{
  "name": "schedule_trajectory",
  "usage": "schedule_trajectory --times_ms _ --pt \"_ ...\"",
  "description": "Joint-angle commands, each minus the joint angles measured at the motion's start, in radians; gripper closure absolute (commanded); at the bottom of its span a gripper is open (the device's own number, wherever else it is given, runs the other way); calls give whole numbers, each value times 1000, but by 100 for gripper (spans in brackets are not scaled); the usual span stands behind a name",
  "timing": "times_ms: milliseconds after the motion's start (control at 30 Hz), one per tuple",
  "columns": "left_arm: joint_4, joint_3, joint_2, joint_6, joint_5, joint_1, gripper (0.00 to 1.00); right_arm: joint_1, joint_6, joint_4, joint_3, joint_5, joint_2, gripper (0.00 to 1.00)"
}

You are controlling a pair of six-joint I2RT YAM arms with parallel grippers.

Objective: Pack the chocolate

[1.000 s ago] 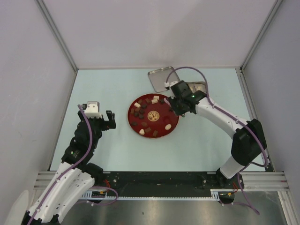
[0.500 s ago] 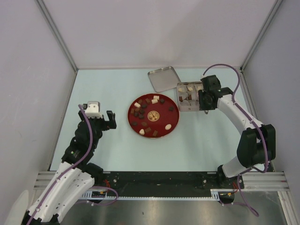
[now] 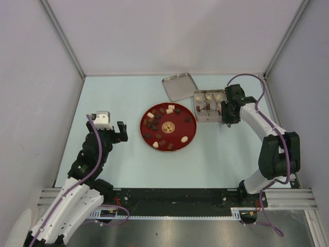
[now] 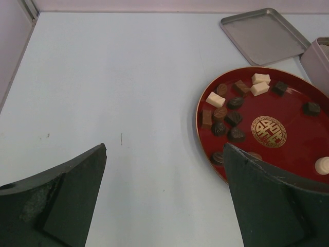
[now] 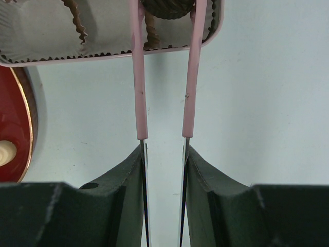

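We clamp our right gripper [image 5: 163, 149] on the pink tongs [image 5: 138, 77]; straight ahead, a dark chocolate [image 5: 165, 7] sits between their arms at the tin [image 5: 103, 54]. Our left gripper [image 4: 164, 149] gapes wide, and more chocolates [image 4: 226, 116] lie on the red plate [image 4: 298, 154] ahead to its right.

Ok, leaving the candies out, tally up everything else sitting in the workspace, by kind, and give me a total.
Red plate: 1
Metal tin: 1
Tin lid: 1
Pink tongs: 1
Total: 4
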Motion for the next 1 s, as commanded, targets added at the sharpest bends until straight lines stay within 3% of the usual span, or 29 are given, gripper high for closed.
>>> schedule_trajectory --times_ms 0,300,700,967 --pt "17 -7 -4 14 7 -6 0 -11 19 37 -4 -2 17 92" --pt "17 -7 -7 14 5 -5 0 -17 23 44 -13 38 41 83" --pt "19 -7 -7 16 7 -5 0 -17 28 43 -19 58 20 52" --pt "19 -7 -7 14 10 -5 0 -7 16 49 -19 56 -66 50"
